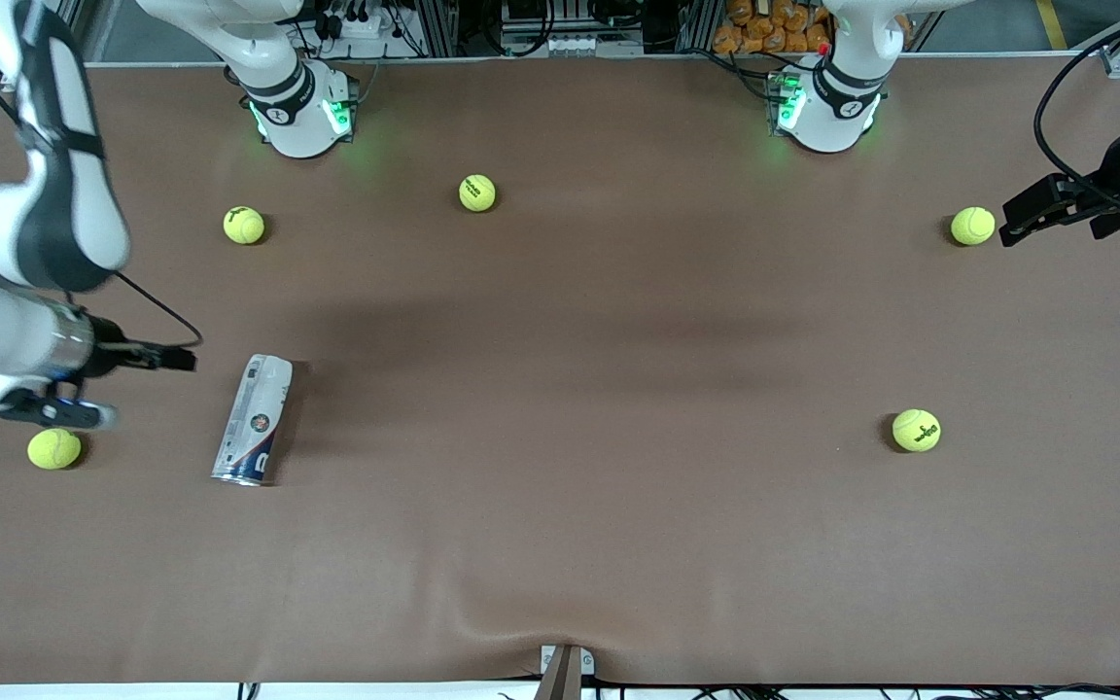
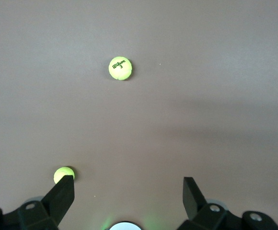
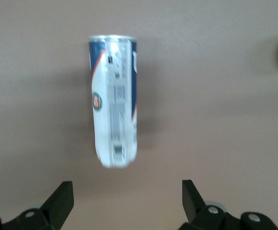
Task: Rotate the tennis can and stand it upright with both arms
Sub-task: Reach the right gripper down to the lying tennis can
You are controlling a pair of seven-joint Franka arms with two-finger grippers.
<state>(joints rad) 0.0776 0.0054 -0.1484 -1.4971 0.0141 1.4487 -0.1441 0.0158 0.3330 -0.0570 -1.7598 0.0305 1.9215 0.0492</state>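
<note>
The tennis can (image 1: 253,419) lies on its side on the brown table toward the right arm's end, its silvery rim end nearer the front camera. In the right wrist view the can (image 3: 113,100) lies ahead of the fingers, apart from them. My right gripper (image 1: 181,360) (image 3: 128,188) is open and empty, up over the table beside the can's label end. My left gripper (image 1: 1012,224) (image 2: 128,184) is open and empty, up over the left arm's end of the table, away from the can.
Several yellow-green tennis balls lie scattered: one (image 1: 54,448) below the right hand, one (image 1: 973,226) by the left gripper, one (image 1: 916,430) nearer the front camera, others (image 1: 244,225) (image 1: 477,192) near the bases. A clamp (image 1: 565,671) sits at the front edge.
</note>
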